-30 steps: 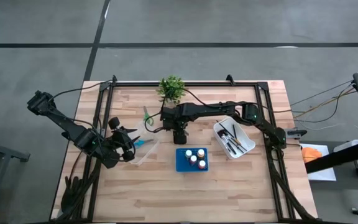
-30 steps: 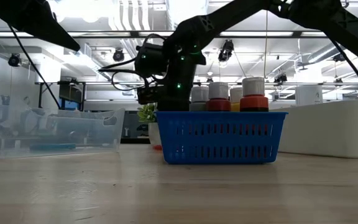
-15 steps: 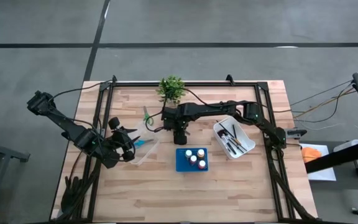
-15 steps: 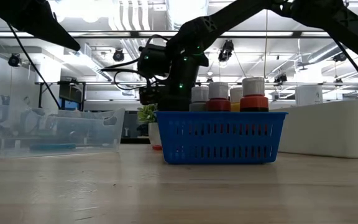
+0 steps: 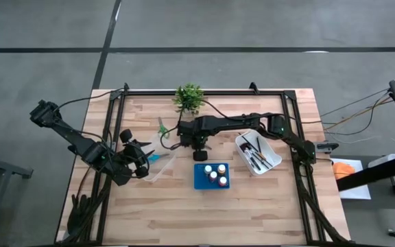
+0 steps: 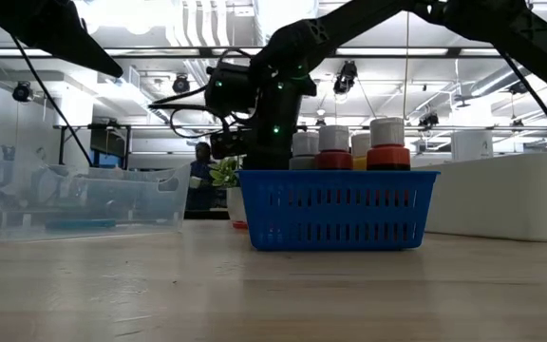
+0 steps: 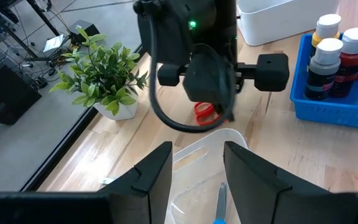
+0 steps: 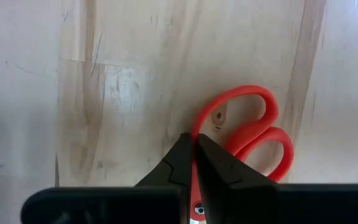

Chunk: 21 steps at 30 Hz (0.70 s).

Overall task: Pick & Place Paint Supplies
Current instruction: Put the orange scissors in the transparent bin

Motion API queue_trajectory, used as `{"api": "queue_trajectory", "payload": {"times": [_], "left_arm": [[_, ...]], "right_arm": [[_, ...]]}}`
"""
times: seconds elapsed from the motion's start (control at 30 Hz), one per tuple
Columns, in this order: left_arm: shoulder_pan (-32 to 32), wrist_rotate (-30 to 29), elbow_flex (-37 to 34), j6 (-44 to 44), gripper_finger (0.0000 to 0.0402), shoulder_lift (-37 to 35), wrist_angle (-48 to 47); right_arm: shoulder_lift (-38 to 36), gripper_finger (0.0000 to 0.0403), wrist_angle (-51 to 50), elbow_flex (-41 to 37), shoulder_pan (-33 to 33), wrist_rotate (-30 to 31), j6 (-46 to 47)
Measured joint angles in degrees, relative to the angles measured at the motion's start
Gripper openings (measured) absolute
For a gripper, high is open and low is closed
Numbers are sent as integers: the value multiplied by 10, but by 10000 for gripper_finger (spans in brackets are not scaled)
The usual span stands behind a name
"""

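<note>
Right gripper (image 8: 193,163), pointing down at the table, seems pinched narrow onto the red scissors (image 8: 244,134) directly beneath.

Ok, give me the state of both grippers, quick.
Left gripper: open, holding nothing, above the clear bin.
Right gripper: shut on the red scissors, down at the table.

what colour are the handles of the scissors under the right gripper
Red; the right wrist view shows it best.
</note>
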Motion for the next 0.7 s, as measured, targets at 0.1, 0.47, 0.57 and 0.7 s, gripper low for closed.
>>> {"api": "queue_trajectory", "payload": {"times": [0.1,0.47,0.57,0.7], "left_arm": [[0,0,0,0,152,0,0],[0,4,-2,-1,152,0,-3],[0,11,-3,-1,152,0,-3],[0,15,-6,-1,152,0,-6]], "right_arm": [[-1,9,-12,17,11,21,-5],[-9,8,-93,116,64,94,-22],[-11,8,-127,154,79,116,-21],[-11,8,-131,197,97,137,-40]]}}
